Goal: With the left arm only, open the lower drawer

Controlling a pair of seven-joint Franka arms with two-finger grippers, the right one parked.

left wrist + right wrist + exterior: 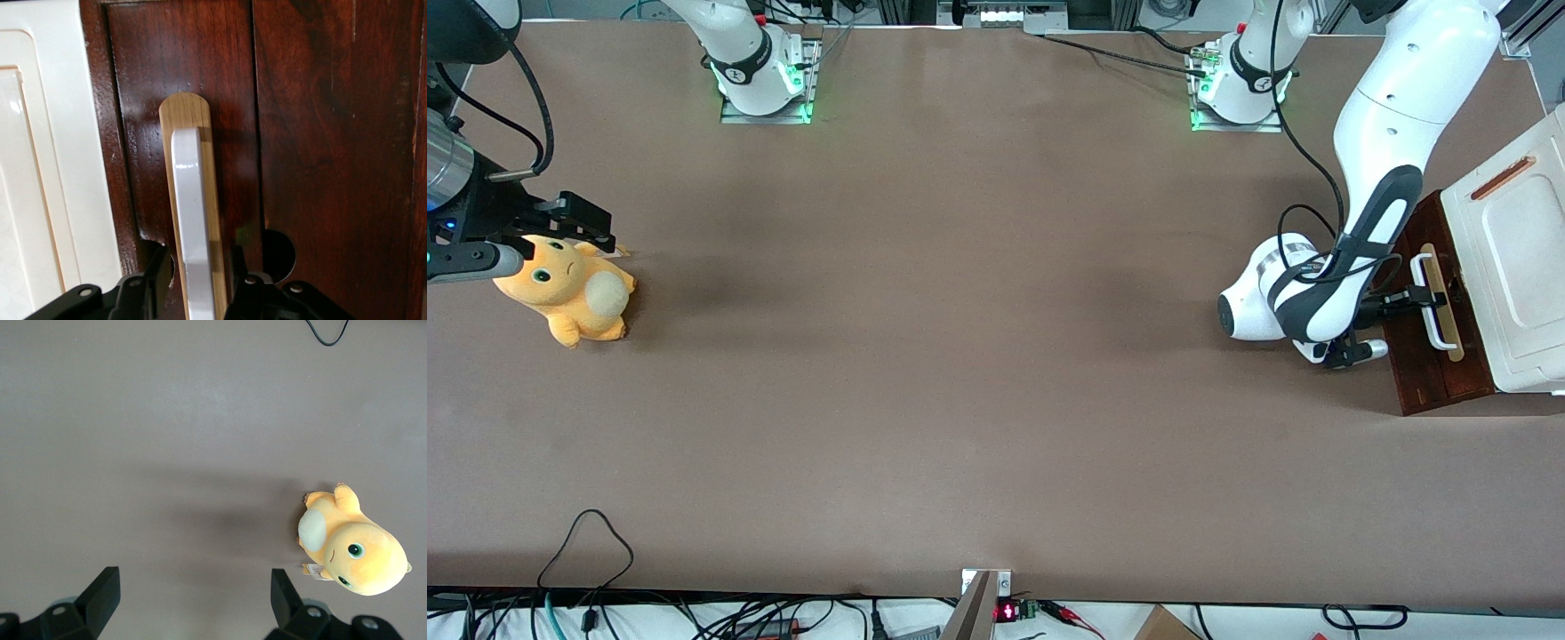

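Note:
The lower drawer (pixel 1436 373) shows its dark reddish-brown front under the white cabinet top (pixel 1516 267), at the working arm's end of the table. A white bar handle (pixel 1437 311) sits on its pale wood strip (pixel 187 117). The left arm (pixel 1369 231) reaches down in front of the drawer. Its gripper (pixel 1418 298) is at the handle. In the left wrist view the gripper (pixel 197 287) is open, with one black finger (pixel 155 277) on each side of the handle (pixel 190 220) and a small gap at each. None of the drawer's inside shows.
A yellow plush toy (pixel 569 289) lies toward the parked arm's end of the table, also seen in the right wrist view (pixel 353 550). Both arm bases (pixel 765 71) stand at the table edge farthest from the front camera. Cables (pixel 587 542) trail along the nearest edge.

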